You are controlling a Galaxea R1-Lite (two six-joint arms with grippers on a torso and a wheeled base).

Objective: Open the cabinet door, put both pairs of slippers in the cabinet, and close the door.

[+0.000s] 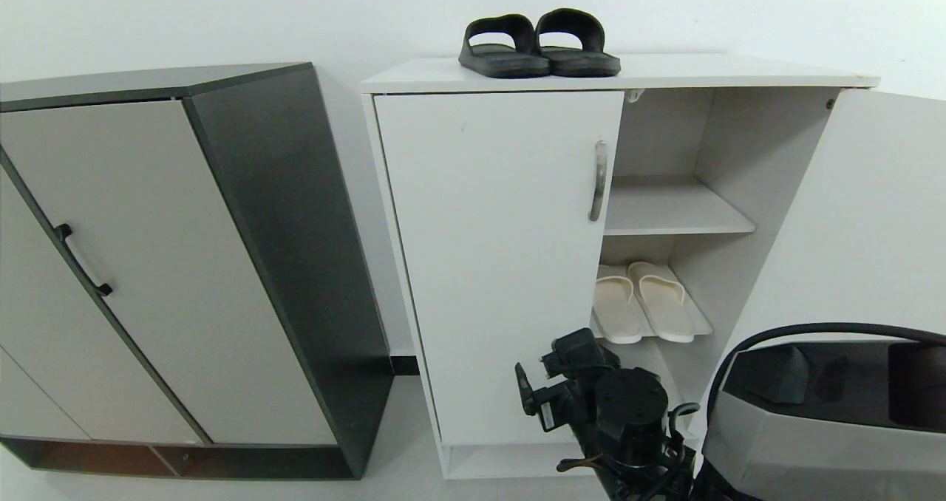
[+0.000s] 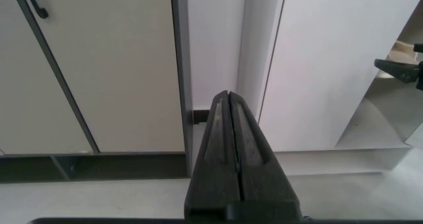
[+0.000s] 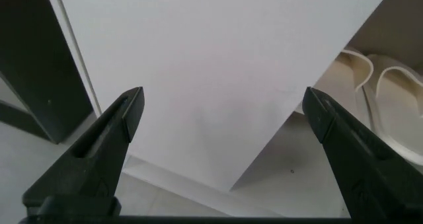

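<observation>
Sitting atop the white cabinet (image 1: 739, 69), black slippers (image 1: 539, 46); cream pair (image 1: 643, 301) inside; right gripper (image 3: 223, 98) wide, left gripper (image 2: 229, 97) closed.

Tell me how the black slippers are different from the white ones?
The black slippers are dark; the white slippers are pale cream. The black slippers sit on top of the white cabinet, while the white slippers lie inside it on a lower shelf. Both pairs lie neatly side by side.
</observation>
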